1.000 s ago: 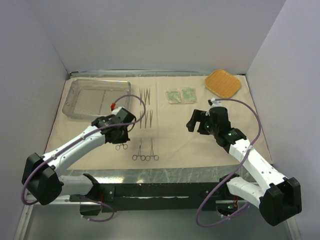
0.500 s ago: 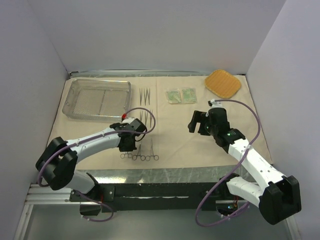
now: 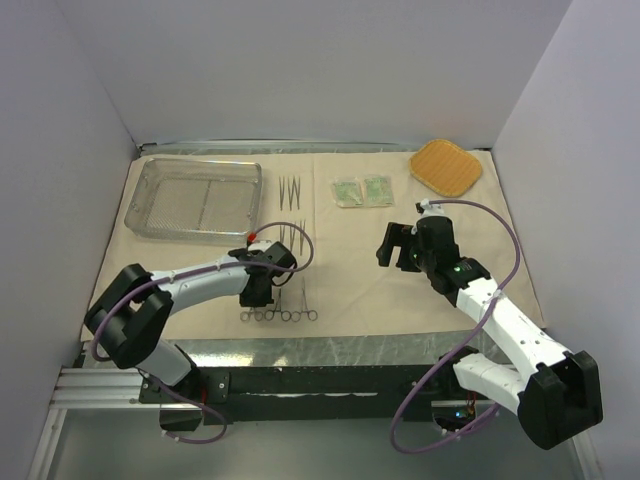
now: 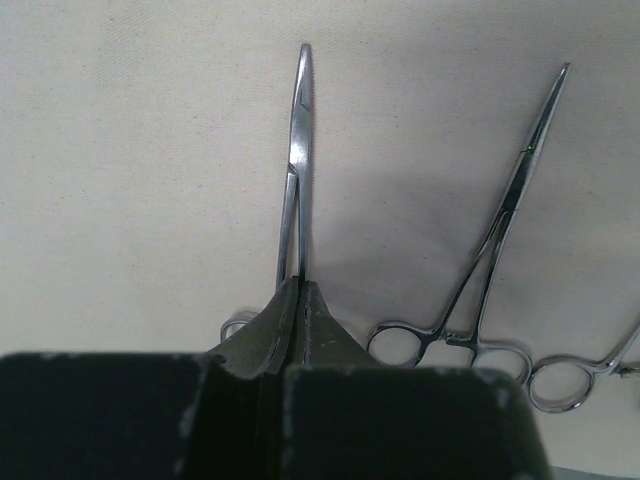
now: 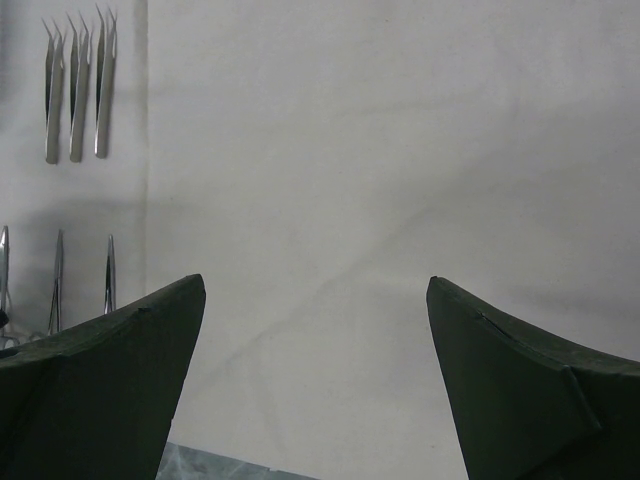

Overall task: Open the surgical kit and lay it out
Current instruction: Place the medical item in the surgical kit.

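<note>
Beige wrapping cloth (image 3: 360, 290) lies spread on the table (image 3: 400, 350): mesh tray (image 3: 180, 200) at ten o'clock, tweezers (image 3: 290, 190) and packets (image 3: 362, 190) near twelve. Left jaws clench a forceps (image 4: 297, 200) at six; right jaws released. Nearly done, I judge.

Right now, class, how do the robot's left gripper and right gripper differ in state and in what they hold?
The left gripper is shut; the right gripper stands wide open. The left gripper clamps ring-handled forceps; the right gripper holds nothing. Both are over the beige cloth.
</note>
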Tool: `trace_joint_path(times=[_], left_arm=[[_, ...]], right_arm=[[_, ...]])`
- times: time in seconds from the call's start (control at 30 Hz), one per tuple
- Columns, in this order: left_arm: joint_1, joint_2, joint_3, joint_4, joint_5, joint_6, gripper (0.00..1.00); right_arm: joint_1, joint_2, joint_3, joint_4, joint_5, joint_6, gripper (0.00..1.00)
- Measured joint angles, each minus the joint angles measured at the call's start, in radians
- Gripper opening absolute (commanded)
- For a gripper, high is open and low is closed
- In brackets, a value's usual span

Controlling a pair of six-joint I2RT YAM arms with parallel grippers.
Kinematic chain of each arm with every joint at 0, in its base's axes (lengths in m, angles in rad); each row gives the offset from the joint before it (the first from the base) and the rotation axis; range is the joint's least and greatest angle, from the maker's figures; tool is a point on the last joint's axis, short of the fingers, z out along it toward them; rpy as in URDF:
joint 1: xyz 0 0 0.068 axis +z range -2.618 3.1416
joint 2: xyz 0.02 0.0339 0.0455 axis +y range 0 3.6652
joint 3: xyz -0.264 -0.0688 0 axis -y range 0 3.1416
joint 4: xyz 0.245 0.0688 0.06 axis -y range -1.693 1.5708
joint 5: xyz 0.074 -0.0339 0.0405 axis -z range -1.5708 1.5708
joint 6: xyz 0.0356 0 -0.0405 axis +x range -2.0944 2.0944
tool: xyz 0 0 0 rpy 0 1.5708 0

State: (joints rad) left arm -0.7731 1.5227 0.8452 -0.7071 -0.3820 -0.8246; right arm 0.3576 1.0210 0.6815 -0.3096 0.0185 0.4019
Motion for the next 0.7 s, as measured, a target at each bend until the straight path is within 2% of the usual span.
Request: trace_joint_path(times=[0.17,0.5,0.7], left_arm=[[0.000,0.016,-0.006,0.008,-0.004,0.000,0.02],[0.000,0.018,-0.004,0.000,-0.011,-0.008,0.23],[0.000,-0.017,-0.003,-0.041,-0.005,-0.017,0.32]], right_arm=[[0.000,0.000,0.000,0.000,0.000,0.000,1.00],[0.000,0.002,0.000,0.000,0.000,0.001,1.00],[0.000,0.002,0.001,-0.006,0.001,0.001,1.00]])
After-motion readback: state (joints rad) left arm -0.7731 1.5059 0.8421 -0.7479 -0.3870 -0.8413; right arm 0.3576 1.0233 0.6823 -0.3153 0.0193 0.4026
